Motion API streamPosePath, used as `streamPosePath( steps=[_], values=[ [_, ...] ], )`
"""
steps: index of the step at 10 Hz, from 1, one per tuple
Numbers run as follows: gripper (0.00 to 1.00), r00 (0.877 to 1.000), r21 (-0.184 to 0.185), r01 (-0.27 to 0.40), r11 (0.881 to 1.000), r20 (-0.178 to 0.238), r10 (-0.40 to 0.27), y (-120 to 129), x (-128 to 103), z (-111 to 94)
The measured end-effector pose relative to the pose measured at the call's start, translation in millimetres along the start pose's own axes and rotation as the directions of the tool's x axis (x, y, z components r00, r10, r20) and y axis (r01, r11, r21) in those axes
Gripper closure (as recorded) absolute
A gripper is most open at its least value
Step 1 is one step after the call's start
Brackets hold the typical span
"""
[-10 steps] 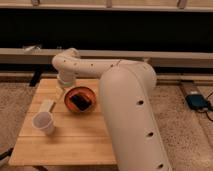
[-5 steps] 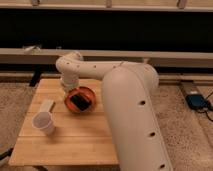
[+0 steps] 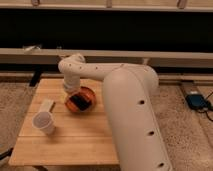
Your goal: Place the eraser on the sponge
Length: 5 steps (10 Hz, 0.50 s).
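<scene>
The eraser point(image 3: 77, 103) is a small black block lying inside the orange bowl point(image 3: 89, 95) near the middle of the wooden table. The sponge point(image 3: 46, 106), a pale tan pad, lies flat on the table to the left of the bowl. My gripper point(image 3: 71, 91) hangs at the end of the white arm, right over the bowl's left rim and just above the eraser. The wrist hides most of it, and I cannot tell whether it touches the eraser.
A translucent white cup point(image 3: 44, 122) stands in front of the sponge near the table's left edge. My bulky white arm point(image 3: 130, 115) covers the right side of the wooden table point(image 3: 65, 145). A blue device point(image 3: 196, 101) lies on the floor at right.
The wrist has dropped slightly toward the bowl's left side, and the black eraser is still in the same place in the bowl. Sponge and cup have not moved.
</scene>
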Motion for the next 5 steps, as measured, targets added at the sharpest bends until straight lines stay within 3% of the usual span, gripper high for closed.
streamPosePath(
  steps=[5],
  values=[
    [0.20, 1.000, 0.015, -0.001, 1.000, -0.004, 0.001, -7.7, -3.0, -8.1]
  ],
)
